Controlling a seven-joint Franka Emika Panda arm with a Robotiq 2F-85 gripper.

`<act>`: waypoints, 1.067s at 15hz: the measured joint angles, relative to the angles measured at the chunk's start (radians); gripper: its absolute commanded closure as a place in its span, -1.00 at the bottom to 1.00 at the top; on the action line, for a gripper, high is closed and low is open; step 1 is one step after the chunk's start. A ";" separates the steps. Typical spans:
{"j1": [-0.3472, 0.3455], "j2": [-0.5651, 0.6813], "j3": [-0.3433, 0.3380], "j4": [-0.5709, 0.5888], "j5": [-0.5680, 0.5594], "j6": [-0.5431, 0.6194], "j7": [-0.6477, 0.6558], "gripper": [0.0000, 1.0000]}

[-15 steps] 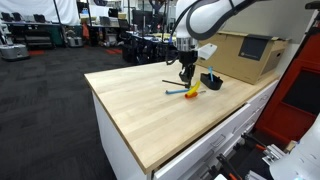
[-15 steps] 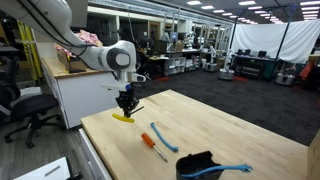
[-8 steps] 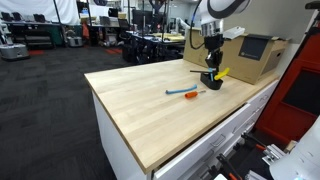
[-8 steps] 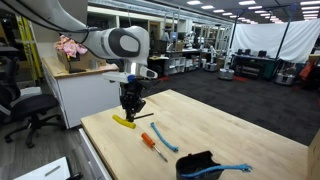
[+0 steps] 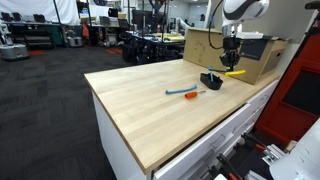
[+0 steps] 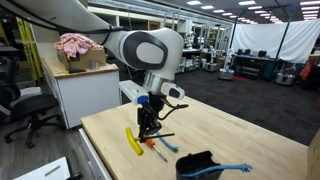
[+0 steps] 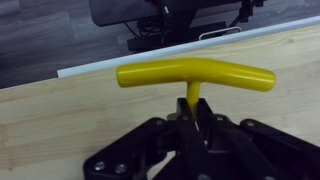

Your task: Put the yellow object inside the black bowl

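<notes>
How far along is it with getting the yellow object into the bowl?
Done: the tool is shut on the yellow object, which looks lifted off the table. In hand: it hangs beside the bowl, not over it. Left: centre it over the bowl and let go; nothing yellow is inside yet.

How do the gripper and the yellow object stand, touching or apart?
Touching: in the wrist view the gripper clamps the shaft of the yellow object.

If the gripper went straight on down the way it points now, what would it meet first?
Probably the wooden table: the wrist view shows bare wood beyond the held yellow object, which would touch first. The black bowl seems off to the side, though depth is unclear.
</notes>
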 measured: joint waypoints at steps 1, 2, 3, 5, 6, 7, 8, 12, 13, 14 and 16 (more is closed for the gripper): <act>-0.011 0.009 -0.008 0.010 0.000 0.000 0.002 0.94; -0.020 0.020 -0.014 0.023 0.000 0.000 0.003 0.94; -0.025 0.033 -0.018 0.036 0.000 0.000 0.005 0.94; -0.034 0.067 -0.022 0.064 0.000 0.002 0.009 0.94; -0.035 0.088 -0.024 0.078 0.000 0.001 0.009 0.75; -0.035 0.099 -0.024 0.083 0.000 0.002 0.009 0.75; -0.035 0.103 -0.024 0.082 0.000 0.003 0.009 0.75; -0.035 0.099 -0.023 0.081 0.000 0.003 0.009 0.94; -0.035 0.099 -0.023 0.081 0.000 0.003 0.009 0.94; -0.035 0.099 -0.023 0.081 0.000 0.003 0.009 0.94; -0.035 0.104 -0.023 0.082 0.000 0.001 0.009 0.94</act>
